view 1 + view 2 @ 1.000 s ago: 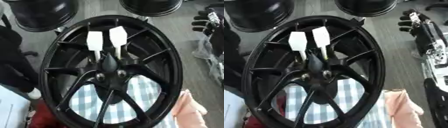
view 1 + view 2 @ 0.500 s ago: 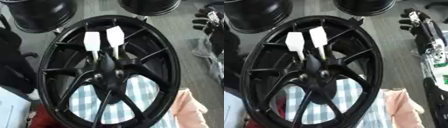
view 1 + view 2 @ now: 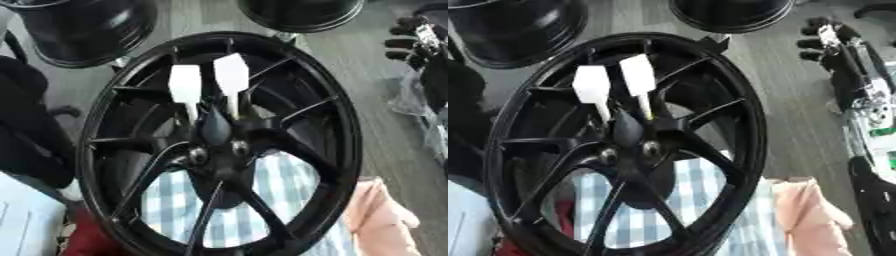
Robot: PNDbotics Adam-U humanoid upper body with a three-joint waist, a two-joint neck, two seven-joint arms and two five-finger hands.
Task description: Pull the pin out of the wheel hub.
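A large black spoked wheel point(image 3: 352, 125) fills the middle of both views, leaning over a checked cloth. Two pins with flat white handles stick up out of its hub point(image 3: 219, 150), side by side: the left pin point(image 3: 185, 85) and the right pin point(image 3: 231, 75), whose yellowish shaft runs down into the hub. My right hand point(image 3: 831, 44) is at the upper right, well away from the wheel, black fingers relaxed and holding nothing. My left hand shows in neither view.
Two more black wheels point(image 3: 79, 30) point(image 3: 302, 12) stand behind on the grey floor. A blue-and-white checked cloth point(image 3: 262, 200) shows through the spokes, with a pink cloth point(image 3: 378, 215) at the lower right. A dark mass point(image 3: 26, 125) fills the left edge.
The whole picture has shifted slightly, so the camera moved. Both pins stay in the hub and the right hand keeps its place.
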